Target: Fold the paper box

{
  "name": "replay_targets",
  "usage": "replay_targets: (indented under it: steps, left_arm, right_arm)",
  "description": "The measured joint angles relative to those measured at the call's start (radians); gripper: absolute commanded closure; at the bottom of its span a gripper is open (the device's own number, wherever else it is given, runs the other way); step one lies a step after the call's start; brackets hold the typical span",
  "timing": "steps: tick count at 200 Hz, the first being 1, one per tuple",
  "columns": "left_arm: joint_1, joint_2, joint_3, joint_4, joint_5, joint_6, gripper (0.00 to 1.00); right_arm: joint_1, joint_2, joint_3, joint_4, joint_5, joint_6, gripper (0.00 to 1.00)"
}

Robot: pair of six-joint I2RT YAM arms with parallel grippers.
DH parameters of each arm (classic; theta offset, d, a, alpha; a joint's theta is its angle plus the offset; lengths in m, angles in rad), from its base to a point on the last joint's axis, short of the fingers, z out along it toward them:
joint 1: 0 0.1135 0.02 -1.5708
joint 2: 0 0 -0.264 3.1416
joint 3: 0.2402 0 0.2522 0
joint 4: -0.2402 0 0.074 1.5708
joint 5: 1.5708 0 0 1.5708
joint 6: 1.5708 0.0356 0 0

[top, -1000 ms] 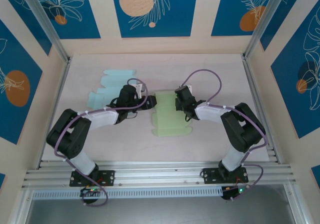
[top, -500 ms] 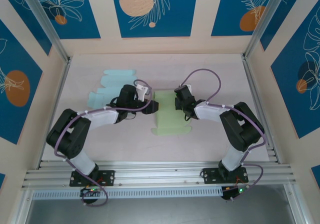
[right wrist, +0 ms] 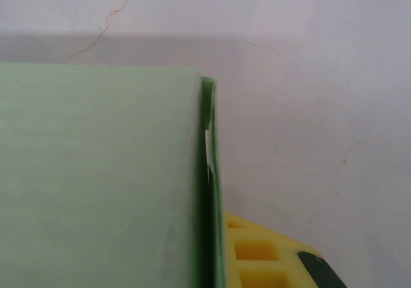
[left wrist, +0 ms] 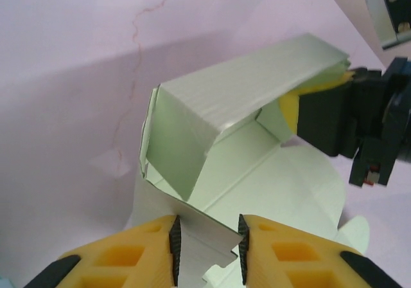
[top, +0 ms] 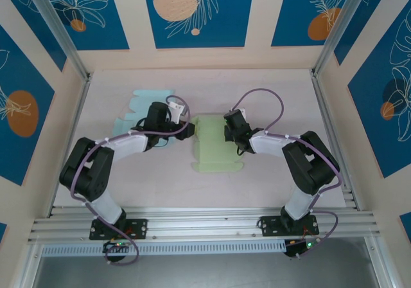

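**A:** Starting nearest us, how do the arms sit?

**B:** The left arm (top: 122,148) and the right arm (top: 282,143) rise from their bases at the near edge. Their elbows bend outward and their forearms reach low and inward. The two wrists face each other over the middle of the table (top: 276,95).

**A:** And the paper box?

**B:** The pale green paper box (top: 218,153) lies between them at the table's centre, partly folded. From above it looks about as wide as it is deep, so I cannot name a long axis for the whole sheet. Its rounded tabs (top: 218,170) lie flat and stick out to the left and right.

**A:** Is anything raised?

**B:** Yes, the far part. A raised panel (left wrist: 250,89) is bent up and over like a low tunnel. Its long axis runs left to right, from one gripper to the other.

**A:** What about the left gripper?

**B:** The left gripper (top: 189,128) is at the box's left edge. In its wrist view the yellow fingers (left wrist: 151,231) stand a little apart, with a flap (left wrist: 205,249) of the box filling the gap. I cannot tell whether they press on it.

**A:** And the right one?

**B:** The right gripper (top: 229,132) is clamped on the right end of that raised panel, with one yellow pad (left wrist: 297,105) beneath it.

**A:** What lies further back?

**B:** Light blue sheets (top: 146,101) lie flat on the far left, beyond the left arm and apart from the box.
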Motion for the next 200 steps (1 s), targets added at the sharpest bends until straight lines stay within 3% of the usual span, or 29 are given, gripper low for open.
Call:
replay_targets:
  steps: [80, 138, 200]
  left_arm:
    - [-0.003, 0.073, 0.048, 0.08, 0.098, -0.117, 0.77]
    - [-0.003, 0.074, 0.078, 0.063, 0.005, -0.161, 0.79]
    - [-0.003, 0.07, 0.067, 0.08, -0.023, -0.221, 0.53]
  right_arm:
    - [0.01, 0.0, 0.0, 0.002, 0.005, 0.001, 1.0]
    - [0.029, 0.0, 0.0, 0.003, 0.016, 0.004, 1.0]
    - [0.045, 0.005, 0.01, -0.014, 0.037, 0.039, 1.0]
